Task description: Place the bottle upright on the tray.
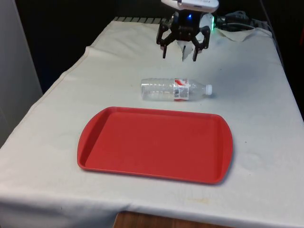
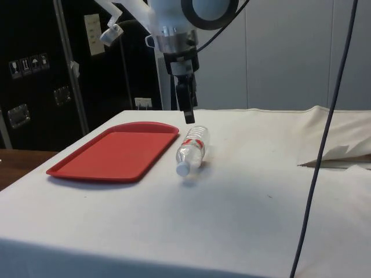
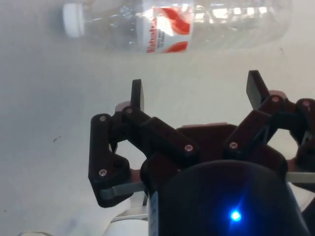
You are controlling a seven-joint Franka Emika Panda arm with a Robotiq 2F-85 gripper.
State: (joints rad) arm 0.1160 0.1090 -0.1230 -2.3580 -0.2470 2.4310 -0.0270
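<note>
Bottle [image 1: 175,89] of clear plastic lies on its side on the white tablecloth [image 1: 256,142], its white cap [image 1: 208,89] pointing toward the front view's right and a red-and-white label [image 1: 181,89] wrapped around its body near the neck. It rests just beyond the far long edge of a red tray [image 1: 155,144], close to the rim but apart from it, with a strip of cloth showing between the 2. In the side view the bottle [image 2: 192,150] sits just beside the tray [image 2: 116,152], cap end toward that camera. The black gripper [image 1: 180,55] hangs in the air above the bottle, its 2 fingers spread wide with nothing between them. The side view shows the gripper [image 2: 188,113] pointing straight down, its tips a little above the bottle and not touching it. From the wrist view, the fingertips [image 3: 137,93] stand well apart, and the bottle [image 3: 177,24] lies crosswise beyond them, label [image 3: 167,28] facing up. A crumpled fold of cloth [image 1: 237,34] sits at the table's far end, toward the front view's right.
</note>
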